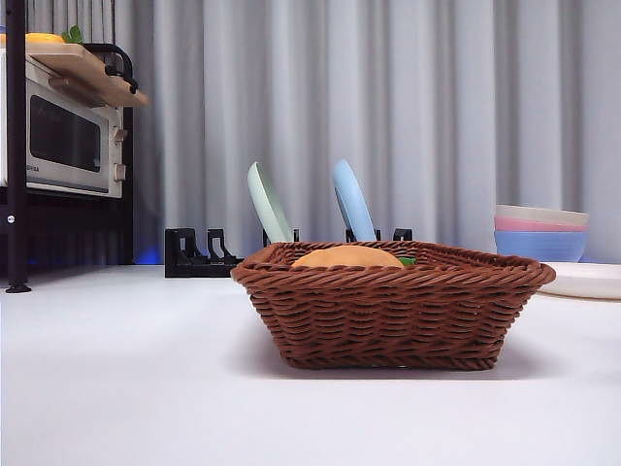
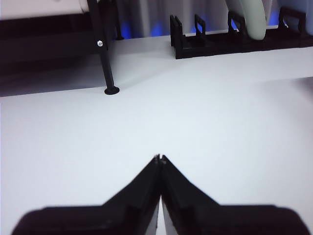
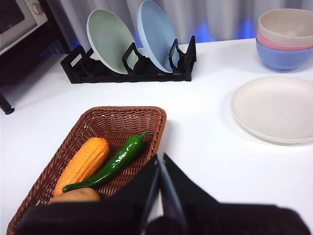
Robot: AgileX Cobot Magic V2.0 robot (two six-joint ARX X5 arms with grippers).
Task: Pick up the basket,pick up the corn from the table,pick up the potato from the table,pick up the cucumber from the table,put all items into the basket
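Your basket (image 3: 124, 120), dark reddish-brown wicker, sits on the white table (image 1: 116, 369) (in front of the dish rack (image 3: 127, 71)) with the ribbed orange corn (image 3: 83, 164), the glossy green cucumber (image 3: 115, 164) and the tan potato (image 3: 76, 196) inside. The right gripper (image 3: 160, 159), jaws pressed together, hides part of the potato. From the front you see only the potato's top. The left gripper (image 2: 160, 159), also closed, is above bare table.

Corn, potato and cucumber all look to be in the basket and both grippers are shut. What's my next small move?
Probably none beyond holding clear: the corn, cucumber and potato lie in the basket; the right gripper and left gripper hold nothing.
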